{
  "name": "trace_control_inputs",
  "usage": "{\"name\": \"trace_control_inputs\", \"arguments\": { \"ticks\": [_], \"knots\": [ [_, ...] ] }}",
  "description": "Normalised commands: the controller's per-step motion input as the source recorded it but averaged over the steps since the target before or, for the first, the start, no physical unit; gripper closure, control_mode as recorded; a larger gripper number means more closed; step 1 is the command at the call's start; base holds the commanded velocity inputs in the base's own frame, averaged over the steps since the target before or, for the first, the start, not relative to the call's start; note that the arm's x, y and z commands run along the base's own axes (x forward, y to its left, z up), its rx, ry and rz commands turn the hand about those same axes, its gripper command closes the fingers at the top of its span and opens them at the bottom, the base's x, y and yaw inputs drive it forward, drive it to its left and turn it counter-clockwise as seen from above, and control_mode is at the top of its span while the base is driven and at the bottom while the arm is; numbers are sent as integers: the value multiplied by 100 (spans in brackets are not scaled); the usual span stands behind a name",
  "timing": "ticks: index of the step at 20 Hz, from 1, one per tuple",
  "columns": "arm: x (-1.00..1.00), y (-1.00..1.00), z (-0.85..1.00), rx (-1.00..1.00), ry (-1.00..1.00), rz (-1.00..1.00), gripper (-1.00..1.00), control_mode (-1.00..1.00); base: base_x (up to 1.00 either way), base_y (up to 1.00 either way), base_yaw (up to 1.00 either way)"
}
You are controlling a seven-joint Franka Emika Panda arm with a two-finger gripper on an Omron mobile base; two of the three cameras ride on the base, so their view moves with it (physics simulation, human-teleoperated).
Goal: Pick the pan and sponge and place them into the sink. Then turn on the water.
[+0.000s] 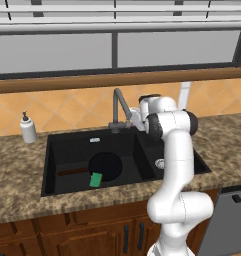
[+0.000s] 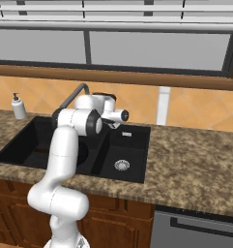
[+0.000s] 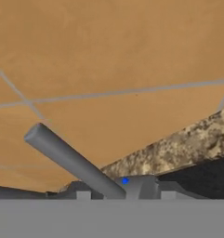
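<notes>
Black and matte, the sink (image 1: pixel 67 145) already holds the pan (image 1: pixel 105 166) and the green sponge (image 1: pixel 95 179) in its larger basin; no stream runs from the faucet (image 1: pixel 118 102). The faucet's lever (image 3: pixel 71 160) looks stiff, smooth and slippery, best pushed near its free end. The end effector (image 1: pixel 133 120) sits by the faucet base; its jaws are apart. The hand view gives the lever close against orange tile; the left base view gives the basin's contents.
</notes>
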Motion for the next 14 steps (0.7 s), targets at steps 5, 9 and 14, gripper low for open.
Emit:
{"name": "trace_control_inputs", "arguments": {
  "ticks": [5, 9, 14],
  "knots": [
    [0, -6, -17, 30, 0, 0, 100, -100, 0, 0, 0],
    [0, 0, -20, 23, 0, 0, 100, -100, 0, 0, 0],
    [0, 0, -23, 15, 0, -2, 100, -100, 0, 0, 0]
  ]
}}
